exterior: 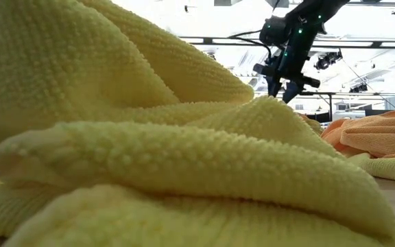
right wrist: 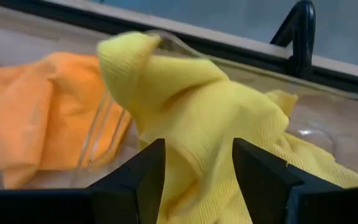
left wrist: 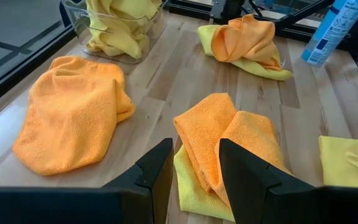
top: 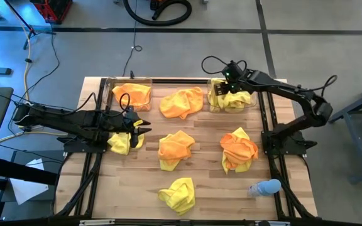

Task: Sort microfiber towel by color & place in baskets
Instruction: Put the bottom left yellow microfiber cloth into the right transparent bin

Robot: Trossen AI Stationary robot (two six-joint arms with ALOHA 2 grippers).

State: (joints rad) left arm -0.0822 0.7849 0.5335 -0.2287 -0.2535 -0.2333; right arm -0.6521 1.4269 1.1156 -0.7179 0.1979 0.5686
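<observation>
Dropping a yellow towel [right wrist: 210,118] into the right basket [top: 251,100]: the right gripper [top: 227,83] hovers over that clear bin at the far right of the table [top: 212,194], fingers apart, and the cloth lies heaped under it, draped partly over the bin's wall. It looks loose, not yet clamped. The left basket [top: 110,88] at far left holds an orange towel [top: 132,94].

The left gripper [left wrist: 194,171] hovers at the left side of the table, jaws apart and holding nothing, right by a yellow cloth [top: 119,142] near its tip.

Still loose on the wood:
- a big orange one [top: 182,102] between the two bins
- an orange-over-yellow pile [top: 175,149] mid-table
- another orange-and-yellow pile [top: 238,149] at right
- a yellow one [top: 178,193] at the near edge

A pale blue bottle [top: 266,187] lies near the right corner and is not part of the sort.

Step, as I judge it: the reach into the yellow bin, before the grasp. Next the right arm needs to close its gripper on the yellow cloth in the bin. The mixed piles need peeling one colour off the other, so a pinch on the top layer only.
</observation>
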